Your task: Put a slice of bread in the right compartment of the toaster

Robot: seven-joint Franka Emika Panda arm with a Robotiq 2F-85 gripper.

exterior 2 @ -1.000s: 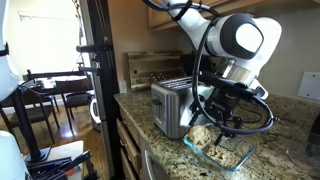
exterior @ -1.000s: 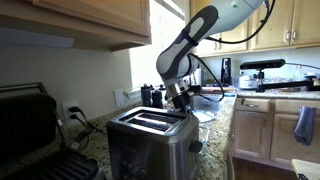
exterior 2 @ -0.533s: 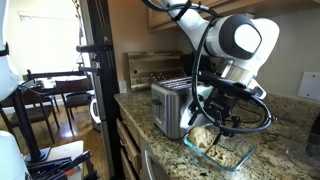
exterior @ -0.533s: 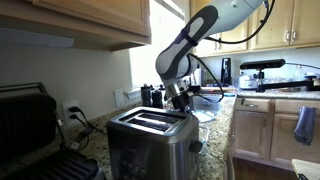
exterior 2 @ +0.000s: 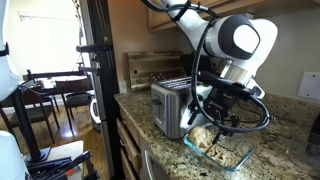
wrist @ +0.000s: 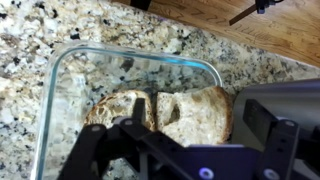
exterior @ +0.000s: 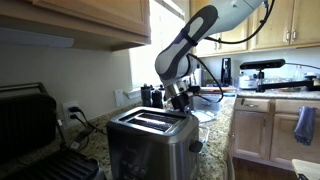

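Fingers [wrist: 268, 128] spread wide over bread slices [wrist: 190, 112] in glass dish [wrist: 62, 80], granite surface [wrist: 40, 40], toaster [exterior 2: 172, 106] just beside dish, black grill [exterior: 35, 125] near toaster

Arm [exterior: 192, 38] slants down from above claw, elbow bent, wrist [exterior 2: 232, 72] tucked under forearm. Gripper [exterior 2: 214, 112] hangs low, pointing down at a tilt. Jaws spread wide, nothing clamped between them. In wrist view dark fingers [wrist: 264, 126] stand well apart, one at each side

White arm [exterior 2: 240, 38] of smooth rounded links with dark joint rings; black cables [exterior 2: 262, 108] loop beside its wrist; boxy black pincer [wrist: 195, 140].
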